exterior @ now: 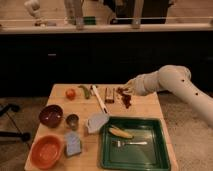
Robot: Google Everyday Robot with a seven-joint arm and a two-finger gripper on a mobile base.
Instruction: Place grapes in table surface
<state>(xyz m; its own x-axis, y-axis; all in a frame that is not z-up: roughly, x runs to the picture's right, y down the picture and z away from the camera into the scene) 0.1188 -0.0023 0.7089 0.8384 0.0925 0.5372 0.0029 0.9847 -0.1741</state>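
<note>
You've got the grapes (126, 99) at the far right part of the table surface (150, 107), just in from its back edge. They're a small lumpy bunch of dark red-purple berries, stretched top to bottom and hanging from the gripper (125, 91). The gripper sits over that same far right part, reaching in from the table's right side, and it's clamped closed on the top of the bunch. You can't tell whether the lowest berries touch the wood. The table surface itself is a light tan rectangle with plank grain.
</note>
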